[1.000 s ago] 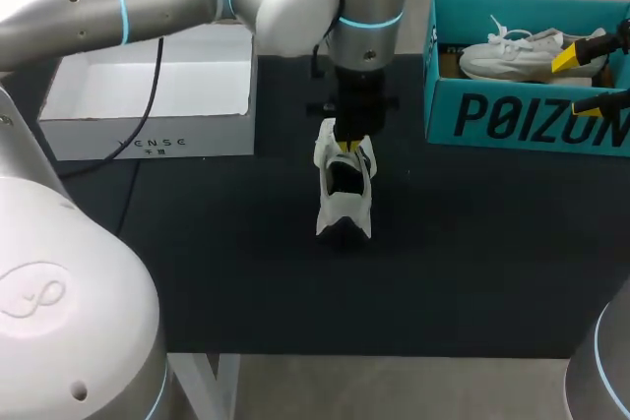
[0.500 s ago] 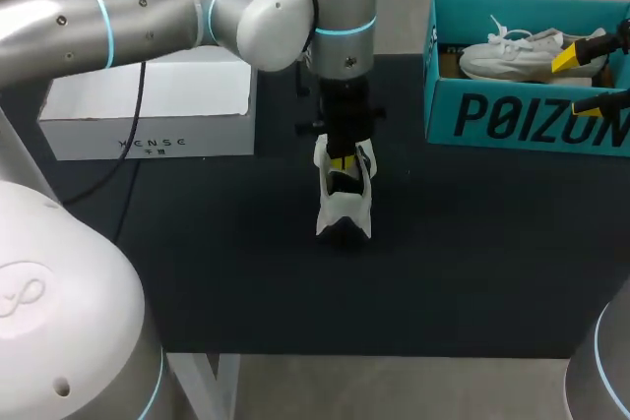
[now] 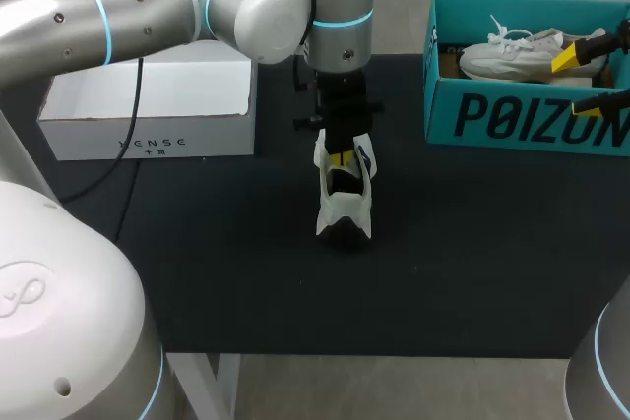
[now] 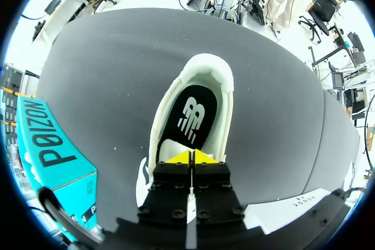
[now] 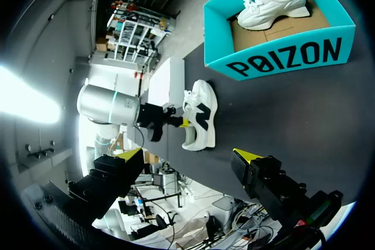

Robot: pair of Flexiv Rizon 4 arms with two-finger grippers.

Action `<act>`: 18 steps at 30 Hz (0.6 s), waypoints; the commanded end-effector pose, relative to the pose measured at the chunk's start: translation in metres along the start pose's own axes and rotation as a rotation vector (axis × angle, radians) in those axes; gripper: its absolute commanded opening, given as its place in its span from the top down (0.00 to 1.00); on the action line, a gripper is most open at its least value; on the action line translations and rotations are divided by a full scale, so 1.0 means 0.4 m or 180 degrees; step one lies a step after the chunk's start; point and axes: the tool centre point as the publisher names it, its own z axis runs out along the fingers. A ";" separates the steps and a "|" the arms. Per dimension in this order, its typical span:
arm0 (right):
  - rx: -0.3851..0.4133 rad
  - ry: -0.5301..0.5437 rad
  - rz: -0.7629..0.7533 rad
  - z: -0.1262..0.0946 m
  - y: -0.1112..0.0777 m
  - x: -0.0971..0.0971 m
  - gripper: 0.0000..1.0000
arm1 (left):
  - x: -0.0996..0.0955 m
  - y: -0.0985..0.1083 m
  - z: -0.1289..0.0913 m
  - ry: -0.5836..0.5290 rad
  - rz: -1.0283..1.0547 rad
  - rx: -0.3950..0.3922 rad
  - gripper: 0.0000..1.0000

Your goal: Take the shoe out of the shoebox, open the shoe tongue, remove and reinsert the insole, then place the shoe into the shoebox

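Black tabletop (image 3: 197, 243) carries the shoe (image 3: 344, 209) at centre, its long axis running 12 to 6 o'clock, heel toward 6. The left gripper (image 4: 191, 157), tips pinched narrow, sits at the 12 o'clock end of the insole (image 4: 193, 118). The right gripper (image 5: 188, 154) gapes wide by the shoebox (image 3: 512, 115) at 2 o'clock, farther off.

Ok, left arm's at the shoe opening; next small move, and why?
Probably draw the tongue toward the toe: the left jaws sit closed at its edge, and the black insole lies inside the shoe, its front hidden beneath them.
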 end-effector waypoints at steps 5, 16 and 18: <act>-0.0003 -0.0008 0.0001 0.001 -0.001 0.000 0.00 | 0.057 -0.055 -0.037 0.0003 -0.2889 0.0114 1.00; -0.0003 -0.0008 0.0001 0.001 -0.001 0.000 0.00 | 0.069 -0.075 -0.050 -0.0190 -0.3216 0.0096 1.00; -0.0003 -0.0008 0.0001 0.001 -0.001 0.000 0.00 | 0.069 -0.075 -0.050 -0.0190 -0.3216 0.0096 1.00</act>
